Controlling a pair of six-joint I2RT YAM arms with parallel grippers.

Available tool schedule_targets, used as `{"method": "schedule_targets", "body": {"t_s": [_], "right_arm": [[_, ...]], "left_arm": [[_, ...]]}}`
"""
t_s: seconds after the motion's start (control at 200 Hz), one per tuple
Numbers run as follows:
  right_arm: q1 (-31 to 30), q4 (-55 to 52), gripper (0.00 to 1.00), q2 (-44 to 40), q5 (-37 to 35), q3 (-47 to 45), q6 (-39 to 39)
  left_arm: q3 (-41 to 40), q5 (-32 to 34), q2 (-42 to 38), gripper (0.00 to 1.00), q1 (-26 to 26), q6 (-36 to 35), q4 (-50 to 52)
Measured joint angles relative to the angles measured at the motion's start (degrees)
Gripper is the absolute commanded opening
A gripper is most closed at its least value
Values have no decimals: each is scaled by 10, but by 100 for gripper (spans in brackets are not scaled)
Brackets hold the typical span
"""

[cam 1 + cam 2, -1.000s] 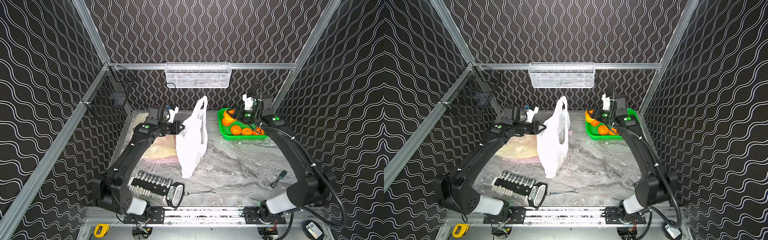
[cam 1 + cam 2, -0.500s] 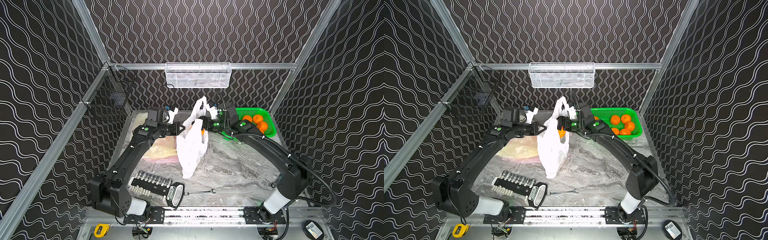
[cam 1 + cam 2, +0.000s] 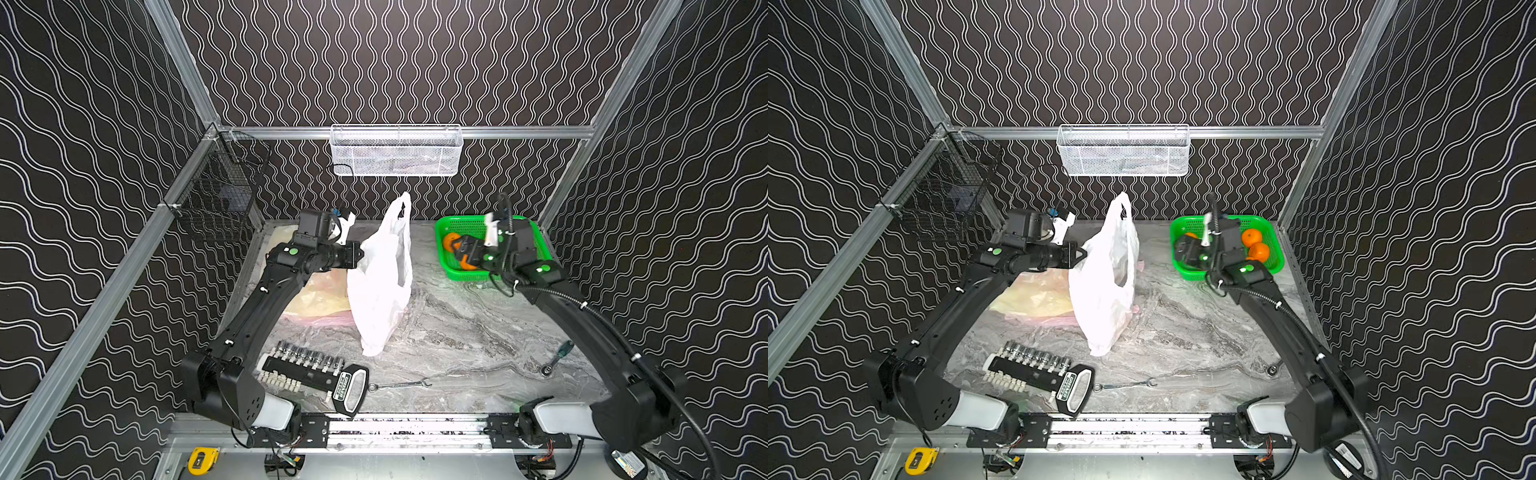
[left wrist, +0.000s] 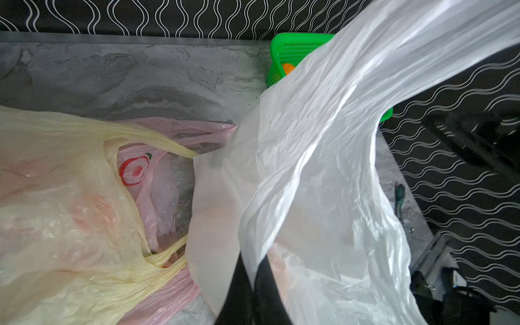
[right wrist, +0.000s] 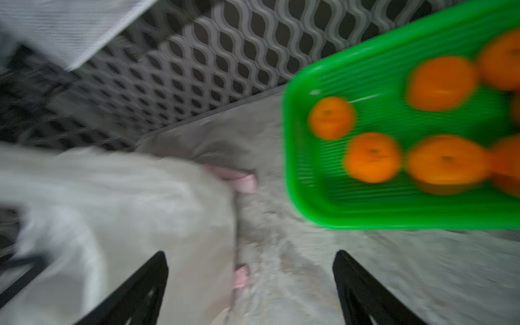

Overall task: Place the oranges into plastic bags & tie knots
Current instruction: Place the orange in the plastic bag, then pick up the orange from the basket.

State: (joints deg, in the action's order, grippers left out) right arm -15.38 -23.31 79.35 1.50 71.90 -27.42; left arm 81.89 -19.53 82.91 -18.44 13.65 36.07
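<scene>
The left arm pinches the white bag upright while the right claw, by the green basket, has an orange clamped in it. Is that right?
Not quite. The right gripper is open and empty; the right wrist view shows its jaws apart, nothing between. The left gripper does pinch the white bag; the oranges lie in the green basket.

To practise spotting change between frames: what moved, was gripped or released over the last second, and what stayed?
The right gripper carried one of the oranges from the green basket to the mouth of the white bag, let it go, and swung back over the basket, jaws open and empty. The left gripper stayed shut on that bag's handle; the socket set lay still.
</scene>
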Motion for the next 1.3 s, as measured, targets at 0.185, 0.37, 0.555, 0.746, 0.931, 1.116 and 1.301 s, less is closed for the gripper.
{"method": "schedule_targets", "body": {"t_s": [0.185,0.37,0.555,0.746,0.931,1.116,1.301], "right_arm": [[85,-55,93,156,4,84,25],[105,-88,96,301,15,193,48],[105,-126,96,418,20,309,71],[103,-167,95,479,10,375,86],[90,-204,91,514,5,412,92],[84,-225,83,531,0,420,95],[84,-234,70,530,-10,414,94]], "left_arm": [[3,50,0,0,-32,-28,27],[10,71,9,0,-38,-33,33],[21,92,14,0,-54,-33,47],[22,120,15,0,-63,-33,56],[26,129,23,0,-67,-35,62],[28,131,24,0,-67,-35,66],[28,128,28,0,-67,-34,69]]}}
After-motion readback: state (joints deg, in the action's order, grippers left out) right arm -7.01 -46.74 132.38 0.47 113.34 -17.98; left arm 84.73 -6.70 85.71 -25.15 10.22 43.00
